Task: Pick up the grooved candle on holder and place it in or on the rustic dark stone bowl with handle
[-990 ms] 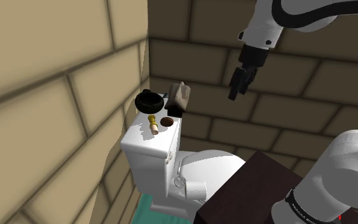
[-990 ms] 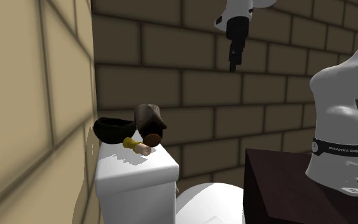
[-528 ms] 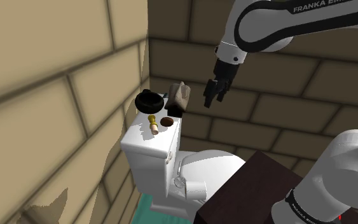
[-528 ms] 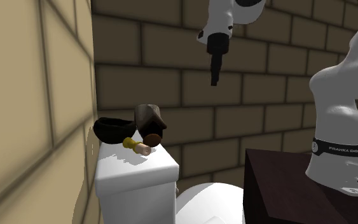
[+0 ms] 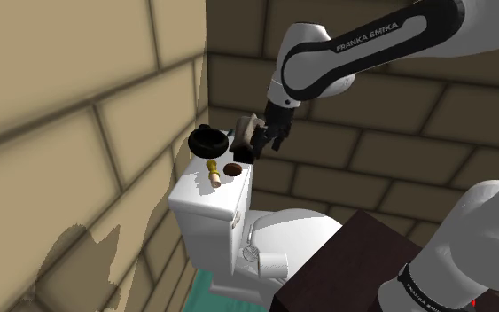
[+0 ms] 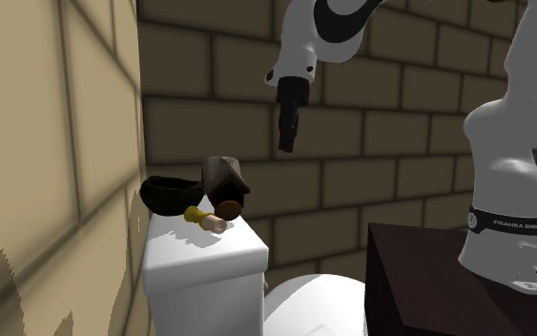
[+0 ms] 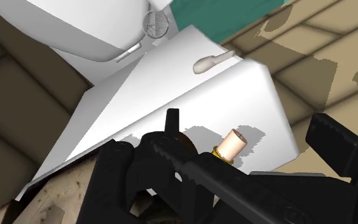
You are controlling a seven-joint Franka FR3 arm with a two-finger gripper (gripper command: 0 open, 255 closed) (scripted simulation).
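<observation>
Hovering above the white tank lid (image 5: 194,191) with gripper (image 5: 268,142) spread open and empty, apparently placed to drop across the grooved candle (image 5: 213,173), lying on its side there, near the dark stone bowl (image 5: 207,142), presumably a short carry.

Cream candle (image 5: 213,173) with gold holder lies flat on tank lid (image 5: 192,191) beside black bowl (image 5: 208,142)

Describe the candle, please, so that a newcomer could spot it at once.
Find the white toilet tank in the brick corner. On its lid, beside the black bowl and a brown vessel, lies the candle: the only pale, slim piece, with a gold holder.
</observation>
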